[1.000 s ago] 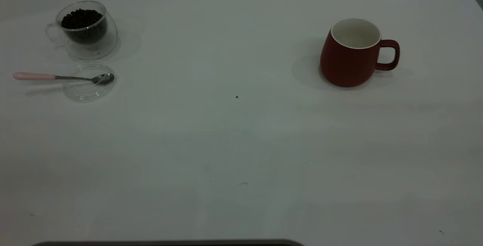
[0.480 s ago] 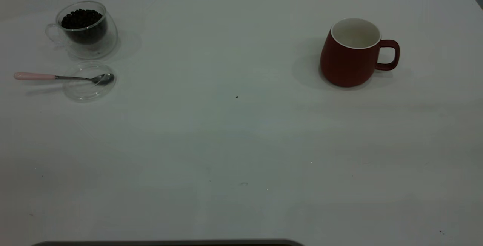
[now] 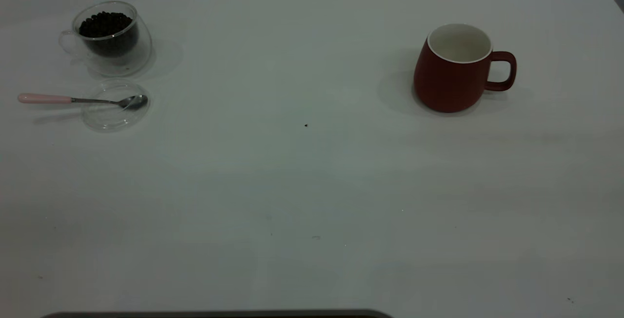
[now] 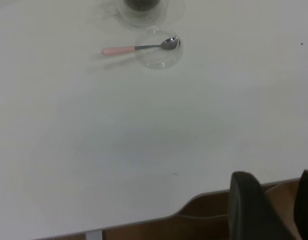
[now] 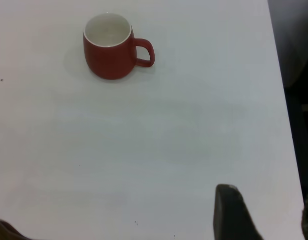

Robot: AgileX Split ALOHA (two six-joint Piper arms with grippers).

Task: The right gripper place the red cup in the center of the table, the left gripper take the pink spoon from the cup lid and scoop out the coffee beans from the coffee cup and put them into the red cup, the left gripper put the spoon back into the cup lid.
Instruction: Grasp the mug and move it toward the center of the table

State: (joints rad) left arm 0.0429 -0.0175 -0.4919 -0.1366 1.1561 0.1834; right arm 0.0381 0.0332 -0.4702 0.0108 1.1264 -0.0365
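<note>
Well apart from the open left claw (image 4: 274,210) and open right claw (image 5: 264,215): pink spoon (image 3: 73,99), red cup (image 3: 453,69), on plain white table (image 3: 312,186).

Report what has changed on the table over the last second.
Nothing visibly changed. The red cup stands at the table's right side, the pink spoon lies across the cup lid, and the coffee cup holds its coffee beans.
</note>
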